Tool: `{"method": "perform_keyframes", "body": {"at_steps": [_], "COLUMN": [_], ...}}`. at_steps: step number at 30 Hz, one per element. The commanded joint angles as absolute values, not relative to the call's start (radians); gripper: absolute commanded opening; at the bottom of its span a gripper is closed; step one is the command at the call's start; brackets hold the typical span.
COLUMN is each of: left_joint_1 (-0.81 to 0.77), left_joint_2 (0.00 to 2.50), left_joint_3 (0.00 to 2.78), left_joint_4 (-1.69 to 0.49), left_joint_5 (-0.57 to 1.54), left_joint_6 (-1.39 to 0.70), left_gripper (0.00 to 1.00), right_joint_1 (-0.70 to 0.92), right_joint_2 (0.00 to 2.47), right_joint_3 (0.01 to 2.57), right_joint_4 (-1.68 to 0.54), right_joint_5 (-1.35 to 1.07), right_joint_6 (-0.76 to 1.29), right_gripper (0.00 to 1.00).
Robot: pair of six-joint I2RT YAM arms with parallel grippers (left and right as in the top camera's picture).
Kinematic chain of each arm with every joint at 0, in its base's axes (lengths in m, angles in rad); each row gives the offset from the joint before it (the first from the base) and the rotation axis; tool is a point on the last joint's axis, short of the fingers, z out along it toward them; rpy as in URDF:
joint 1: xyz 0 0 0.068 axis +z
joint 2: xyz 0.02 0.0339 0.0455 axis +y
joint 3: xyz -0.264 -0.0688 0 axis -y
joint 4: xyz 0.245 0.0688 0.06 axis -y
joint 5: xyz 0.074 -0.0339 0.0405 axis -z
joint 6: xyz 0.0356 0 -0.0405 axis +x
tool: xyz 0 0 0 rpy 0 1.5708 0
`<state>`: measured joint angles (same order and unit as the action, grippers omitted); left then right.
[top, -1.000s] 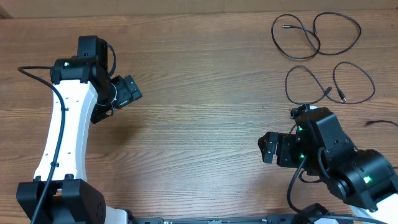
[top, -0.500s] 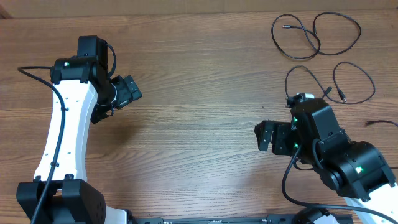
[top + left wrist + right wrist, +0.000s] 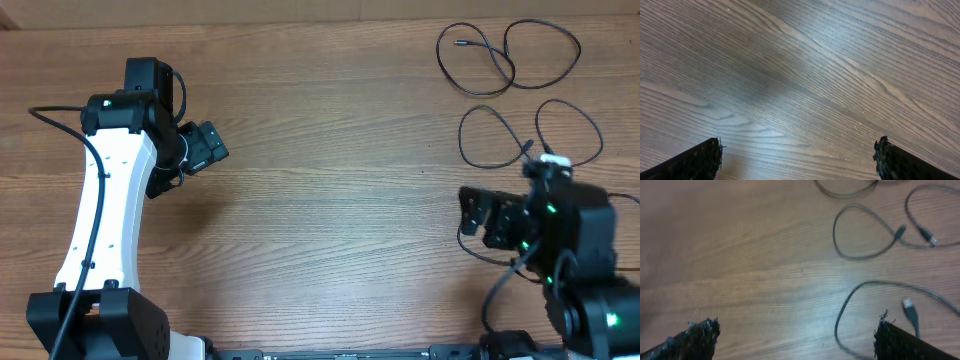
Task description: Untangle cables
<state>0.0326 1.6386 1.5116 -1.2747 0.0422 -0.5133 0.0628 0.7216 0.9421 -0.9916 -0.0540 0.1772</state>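
Observation:
Three thin black cables lie apart at the far right. One cable (image 3: 510, 55) loops at the top right. A second cable (image 3: 530, 135) lies below it, also in the right wrist view (image 3: 865, 235), its plugs close together. A third cable (image 3: 860, 307) with a silver plug (image 3: 910, 311) curves beside my right gripper's right finger (image 3: 900, 342); overhead its end (image 3: 610, 198) and a curve of it show past the arm. My right gripper (image 3: 472, 212) (image 3: 797, 340) is open and empty. My left gripper (image 3: 210, 147) (image 3: 797, 160) is open and empty over bare wood, far from the cables.
The wooden table (image 3: 330, 150) fills all views. The left arm's white link (image 3: 100, 220) and base stand at the lower left. The right arm's black body (image 3: 570, 260) covers the lower right corner. A thick arm cable (image 3: 50, 115) loops at the left.
My right arm has swung right and slightly back, toward the cables, now covering part of the lowest one. The left arm and the cables have not moved.

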Motion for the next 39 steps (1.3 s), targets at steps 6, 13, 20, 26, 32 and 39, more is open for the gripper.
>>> {"method": "perform_keyframes", "body": {"at_steps": [6,13,20,26,32,39], "left_joint_1": [0.024,0.024,0.024,0.024,0.024,0.024], "left_joint_2": [1.648,1.648,1.648,1.648,1.648,1.648], "left_joint_3": [1.508,1.508,1.508,1.508,1.508,1.508], "left_joint_4": [-1.274,-1.274,-1.274,-1.274,-1.274,-1.274], "left_joint_5": [0.049,0.049,0.049,0.049,0.049,0.049], "left_joint_6": [-0.512,-0.512,-0.512,-0.512,-0.512,-0.512], "left_gripper": [0.99,1.0,1.0,0.99,1.0,0.99], "right_joint_1": [-0.042,0.014,0.026,0.016,0.018,0.018], "right_joint_2": [0.524,0.397,0.258,0.165,0.09,0.015], "right_joint_3": [0.773,0.623,0.451,0.329,0.242,0.154], "right_joint_4": [-0.886,-0.698,-0.51,-0.366,-0.286,-0.211], "right_joint_5": [-0.204,-0.204,-0.204,-0.204,-0.204,-0.204], "right_joint_6": [0.091,0.043,0.043,0.044,0.044,0.044], "right_gripper": [1.0,1.0,1.0,1.0,1.0,1.0]}}
